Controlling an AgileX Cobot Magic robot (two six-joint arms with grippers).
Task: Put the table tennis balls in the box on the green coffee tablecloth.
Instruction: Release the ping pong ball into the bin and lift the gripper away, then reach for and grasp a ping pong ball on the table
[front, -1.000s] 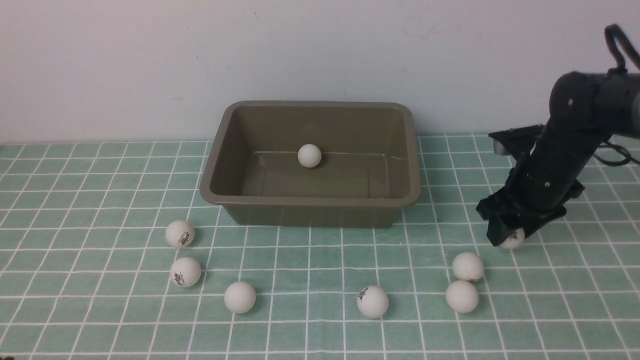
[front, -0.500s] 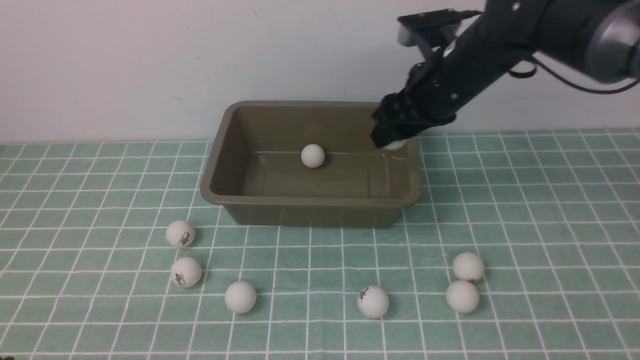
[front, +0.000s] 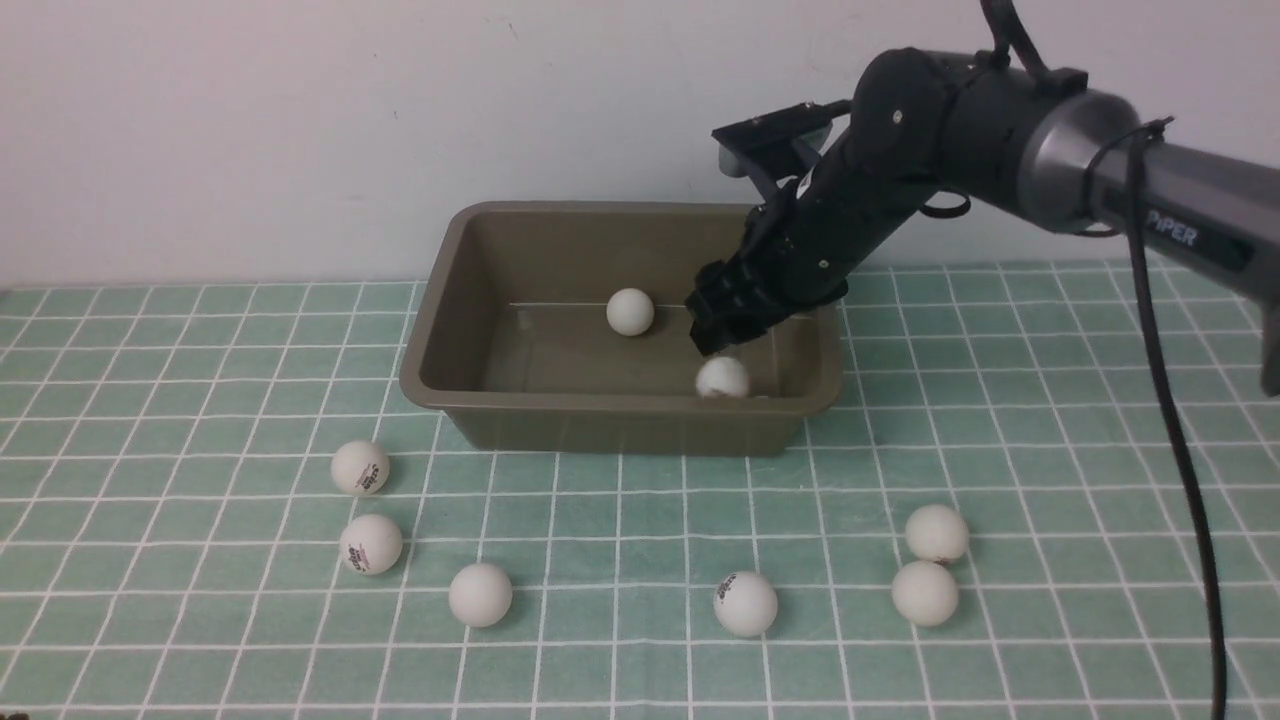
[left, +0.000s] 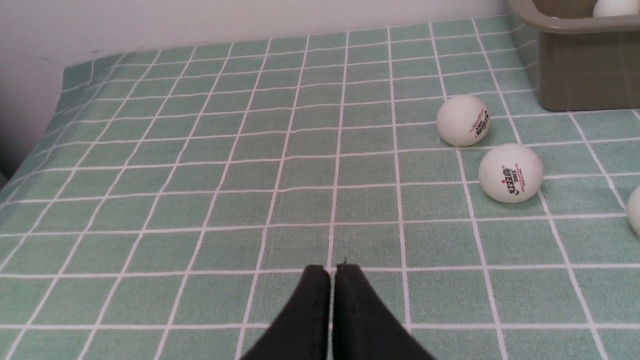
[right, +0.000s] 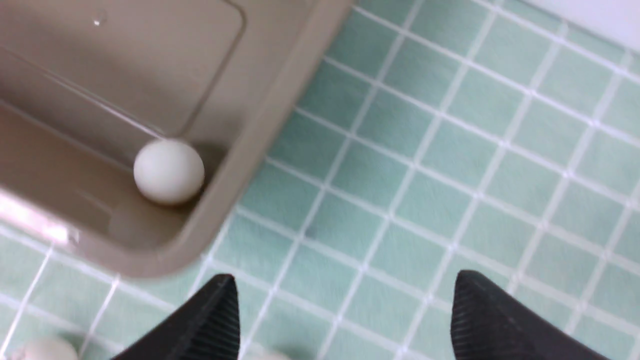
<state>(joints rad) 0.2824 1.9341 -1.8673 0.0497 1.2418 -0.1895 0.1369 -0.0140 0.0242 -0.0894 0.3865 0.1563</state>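
The olive-brown box stands on the green coffee tablecloth. Two table tennis balls lie inside it, one at the back and one by the front wall. My right gripper hangs open just above that front ball, holding nothing. The right wrist view shows the wide-apart fingers and a ball in the box's corner. Several balls lie on the cloth: two at the left, two in front, two at the right. My left gripper is shut and empty, low over the cloth.
A pale wall rises right behind the box. In the left wrist view two logo balls lie ahead near the box's corner, and the cloth's edge falls away at the left side.
My right arm lifted a ball off the cloth at the right and swung it over the box. Its jaws opened and the ball now lies inside. The left gripper has not moved.
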